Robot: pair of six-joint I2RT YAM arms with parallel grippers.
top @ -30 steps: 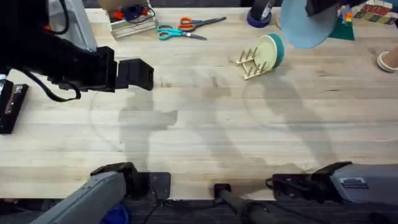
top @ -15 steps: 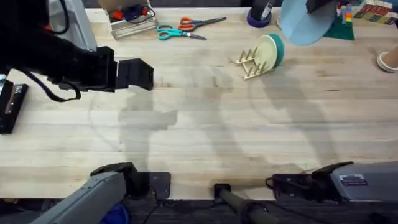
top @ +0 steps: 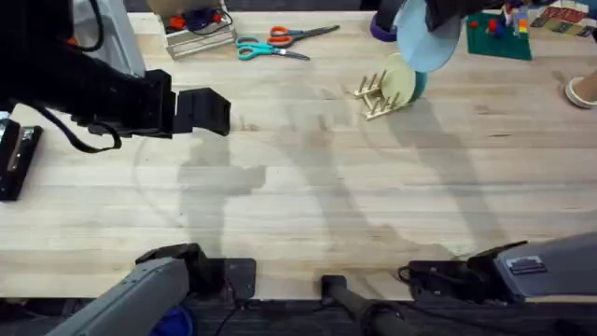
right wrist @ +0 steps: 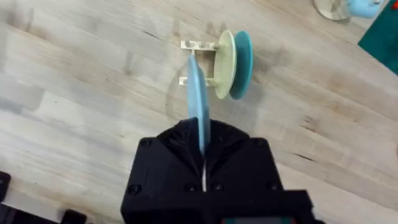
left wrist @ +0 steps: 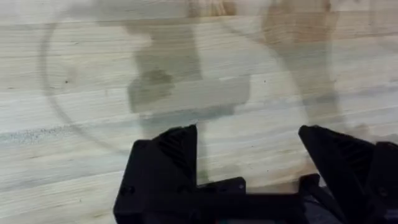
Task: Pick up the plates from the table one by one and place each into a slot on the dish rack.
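Desk [top: 308,205]: pale plank top, carrying everything listed below.

Left claw [left wrist: 249,155]: black, hanging over bare wood at the desk's left side, its fingers [left wrist: 177,149] spread wide and gripping nothing.

Right claw [right wrist: 203,149]: black, clenched on the edge of the light blue plate [top: 424,37], which it is holding edge-on in the air above the rack at the desk's far right.

Dish rack [top: 371,93]: small light-wood frame with thin upright dowels, standing on the desk. Its near slots are sitting unfilled.

Pale yellow plate [top: 401,79]: standing upright in a rack slot.

Teal plate [right wrist: 242,56]: standing upright in the rack just behind the yellow one, the two nearly touching.

Scissors [top: 275,42]: lying flat near the desk's far edge, well apart from the rack.
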